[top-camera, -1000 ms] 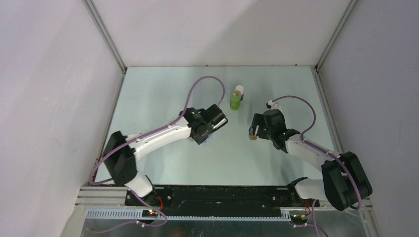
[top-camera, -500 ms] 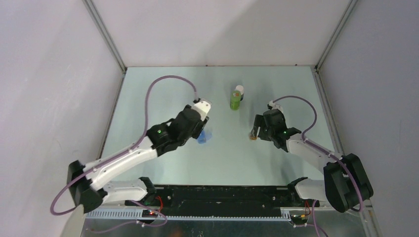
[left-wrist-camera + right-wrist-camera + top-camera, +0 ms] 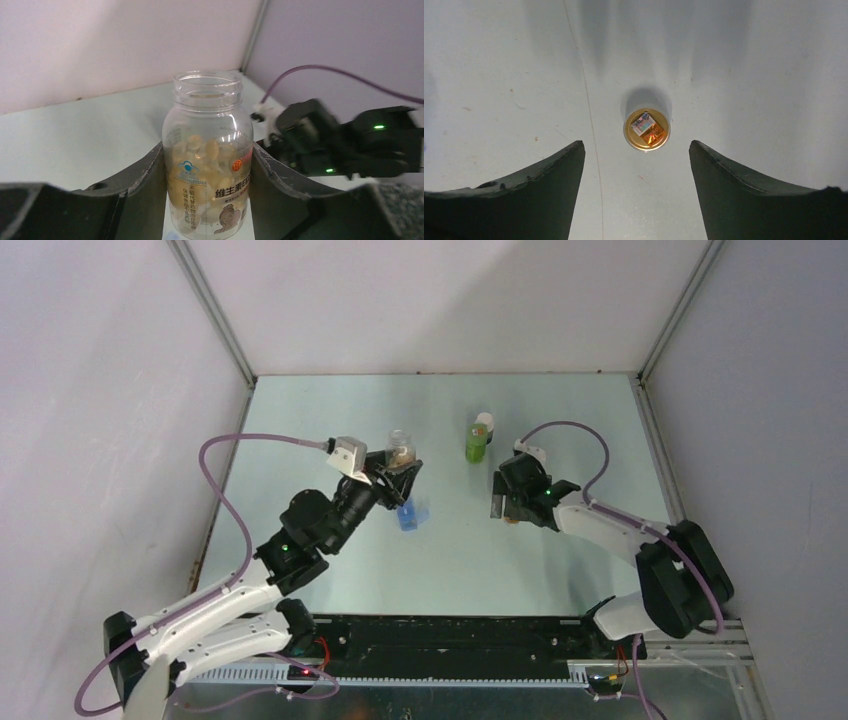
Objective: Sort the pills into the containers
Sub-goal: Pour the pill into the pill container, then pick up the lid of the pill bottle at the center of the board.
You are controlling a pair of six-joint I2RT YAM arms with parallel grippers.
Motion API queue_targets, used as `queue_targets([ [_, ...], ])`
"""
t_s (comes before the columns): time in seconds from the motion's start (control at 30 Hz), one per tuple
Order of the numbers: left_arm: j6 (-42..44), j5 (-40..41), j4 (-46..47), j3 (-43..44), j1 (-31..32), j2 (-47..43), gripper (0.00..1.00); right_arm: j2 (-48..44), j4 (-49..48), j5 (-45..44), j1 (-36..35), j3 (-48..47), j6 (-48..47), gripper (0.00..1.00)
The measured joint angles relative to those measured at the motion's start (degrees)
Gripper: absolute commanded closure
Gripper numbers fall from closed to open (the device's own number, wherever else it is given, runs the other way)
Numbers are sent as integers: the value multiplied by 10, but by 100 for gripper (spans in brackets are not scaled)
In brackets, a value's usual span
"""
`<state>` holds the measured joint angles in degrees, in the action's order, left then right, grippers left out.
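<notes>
A clear uncapped bottle (image 3: 207, 165) (image 3: 401, 452) partly filled with pale yellow pills (image 3: 205, 152) stands upright between the fingers of my left gripper (image 3: 207, 150) (image 3: 400, 474), which is shut on it and holds it above the table. My right gripper (image 3: 636, 146) (image 3: 503, 503) hangs open over the table, pointing down. A small round gold cap (image 3: 647, 129) lies flat just ahead of the gap between its fingers, touching neither.
A green bottle (image 3: 477, 445) stands at the back centre with a white-topped container (image 3: 485, 422) right behind it. A small blue object (image 3: 407, 515) lies on the table below the left gripper. Side walls close in the table (image 3: 300, 420) left and right.
My left arm has swung back and risen, lifting the pill bottle up from near the blue object. The right gripper has shifted slightly left and widened a little over the gold cap.
</notes>
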<state>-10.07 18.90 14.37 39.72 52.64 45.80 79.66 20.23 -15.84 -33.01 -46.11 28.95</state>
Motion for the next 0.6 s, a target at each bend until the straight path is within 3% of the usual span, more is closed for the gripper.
queue_targets([
  [0.27, -25, -124, 118, -50, 0, 4, 100, 97, 52, -37, -17, -61, 9, 27],
  [0.6, -51, -247, 176, -66, -3, 37, 100, 124, 87, -47, -22, -76, 17, 42],
])
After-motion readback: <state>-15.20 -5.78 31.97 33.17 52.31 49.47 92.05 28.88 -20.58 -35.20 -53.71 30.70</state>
